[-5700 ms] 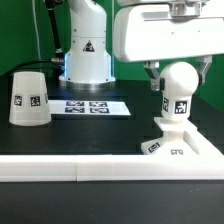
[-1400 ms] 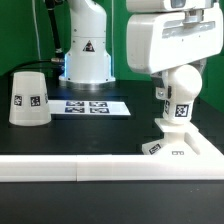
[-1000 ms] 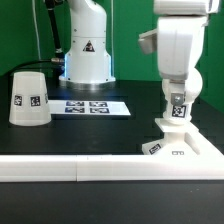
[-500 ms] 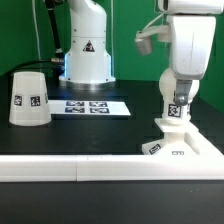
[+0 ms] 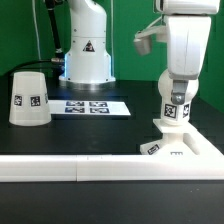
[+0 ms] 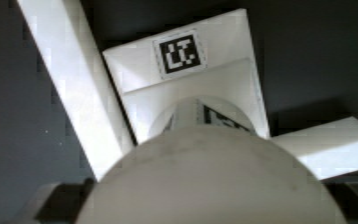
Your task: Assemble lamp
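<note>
The white ball-shaped bulb (image 5: 176,103) stands upright with its neck in the flat angular base block (image 5: 185,147) at the exterior view's right. My gripper (image 5: 178,90) comes down from above and is shut on the bulb's ball. In the wrist view the bulb (image 6: 202,175) fills the space between my dark fingers (image 6: 59,200), with the base block (image 6: 194,65) and its marker beneath. The tapered shade (image 5: 28,98) stands mouth down, alone, at the exterior view's left.
The marker board (image 5: 93,106) lies flat between the shade and the base. The white robot column (image 5: 86,50) stands behind it. A white rail (image 5: 70,168) runs along the table's front edge, touching the base block.
My wrist has kept turning about the vertical over the bulb. The bulb's marker has shifted round with it. The bulb stays on the base; the shade has not moved.
</note>
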Robot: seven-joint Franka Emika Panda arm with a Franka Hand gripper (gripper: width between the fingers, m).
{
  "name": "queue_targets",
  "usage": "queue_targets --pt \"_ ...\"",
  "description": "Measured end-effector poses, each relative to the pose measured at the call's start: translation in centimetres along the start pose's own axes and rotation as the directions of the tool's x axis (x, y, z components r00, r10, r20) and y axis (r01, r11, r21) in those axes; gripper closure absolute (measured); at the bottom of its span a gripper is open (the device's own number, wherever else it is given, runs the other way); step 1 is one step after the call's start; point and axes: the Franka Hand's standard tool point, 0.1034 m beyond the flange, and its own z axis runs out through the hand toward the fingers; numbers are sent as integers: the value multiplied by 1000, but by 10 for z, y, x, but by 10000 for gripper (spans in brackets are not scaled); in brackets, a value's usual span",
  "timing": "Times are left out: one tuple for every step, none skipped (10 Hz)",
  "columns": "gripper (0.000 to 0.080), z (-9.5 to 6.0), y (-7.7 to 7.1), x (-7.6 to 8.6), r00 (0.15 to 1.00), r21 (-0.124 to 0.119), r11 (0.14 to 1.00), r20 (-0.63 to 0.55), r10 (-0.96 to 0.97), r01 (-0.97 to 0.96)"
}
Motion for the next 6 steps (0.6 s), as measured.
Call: queue_targets --pt "226 0 0 0 992 -2 992 -7 126 -126" --pt "226 0 1 0 971 -3 971 -10 238 -238" --pt "226 0 1 0 944 -5 944 -14 329 -329" --pt "225 0 2 0 916 -9 916 -21 401 -401" --pt "225 1 2 0 890 -8 890 -22 455 -456" --pt "225 1 2 0 849 -6 850 -23 527 -527"
